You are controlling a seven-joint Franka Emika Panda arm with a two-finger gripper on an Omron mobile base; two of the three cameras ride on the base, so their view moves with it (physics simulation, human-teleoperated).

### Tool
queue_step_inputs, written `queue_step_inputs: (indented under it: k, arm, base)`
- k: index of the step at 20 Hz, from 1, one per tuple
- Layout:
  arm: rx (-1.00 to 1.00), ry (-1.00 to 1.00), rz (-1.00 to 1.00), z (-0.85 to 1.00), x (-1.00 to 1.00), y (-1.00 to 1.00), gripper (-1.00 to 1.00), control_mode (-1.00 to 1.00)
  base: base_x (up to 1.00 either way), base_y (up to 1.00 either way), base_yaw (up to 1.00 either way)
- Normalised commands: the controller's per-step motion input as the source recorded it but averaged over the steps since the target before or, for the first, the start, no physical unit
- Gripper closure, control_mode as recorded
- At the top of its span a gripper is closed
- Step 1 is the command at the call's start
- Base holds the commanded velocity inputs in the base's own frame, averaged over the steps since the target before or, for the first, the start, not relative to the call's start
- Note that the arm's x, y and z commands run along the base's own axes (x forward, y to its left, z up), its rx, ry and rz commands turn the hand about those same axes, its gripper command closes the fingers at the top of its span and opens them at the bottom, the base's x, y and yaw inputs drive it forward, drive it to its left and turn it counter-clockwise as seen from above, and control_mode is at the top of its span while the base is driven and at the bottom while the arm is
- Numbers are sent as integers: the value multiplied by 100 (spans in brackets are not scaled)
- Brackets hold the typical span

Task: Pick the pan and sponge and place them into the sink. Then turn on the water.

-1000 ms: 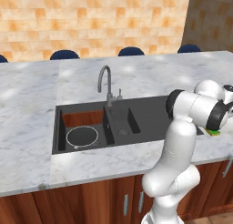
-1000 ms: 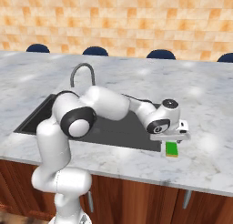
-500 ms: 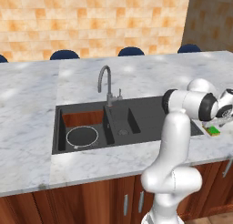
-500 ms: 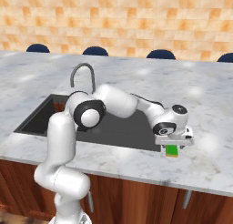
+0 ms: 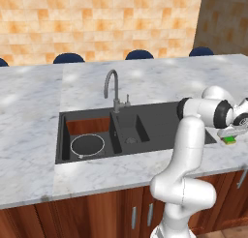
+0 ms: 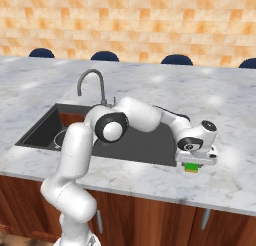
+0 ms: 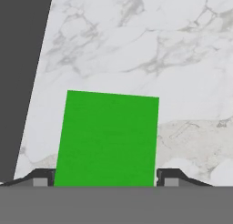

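Note:
The bright green sponge (image 7: 108,139) lies flat on the marble counter, just right of the sink's (image 5: 160,120) drainboard. My gripper (image 7: 106,181) points down over it, one dark fingertip against each long side of the sponge, so it is shut on it. From the base, the sponge (image 6: 190,167) peeks out beneath the hand near the counter's front edge, and the sponge (image 5: 229,141) also sits at the far right. The pan (image 5: 87,146) rests in the larger left basin, dark with a silvery rim.
A grey gooseneck faucet (image 5: 112,83) stands behind the divider between the basins, with its small lever beside it. The smaller basin (image 5: 130,130) lies right of the pan. Blue chair backs (image 6: 105,55) line the counter's far side. The counter's front edge runs close below the sponge.
The hand has dropped lower over the sponge and shifted slightly right. Its jaws have drawn in from fully wide to the sponge's sides. Pan and faucet are unmoved.

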Motion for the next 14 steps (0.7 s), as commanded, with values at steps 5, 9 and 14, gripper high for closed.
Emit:
queue_step_inputs:
  k: [5,9,14]
  arm:
    - [5,1,5,-51,38,5,-100,-100]
    - [4,0,3,-50,21,9,100,-100]
    - [8,-1,0,-12,1,3,100,-100]
  base:
    - [0,0,0]
    - [0,0,0]
    - [0,0,0]
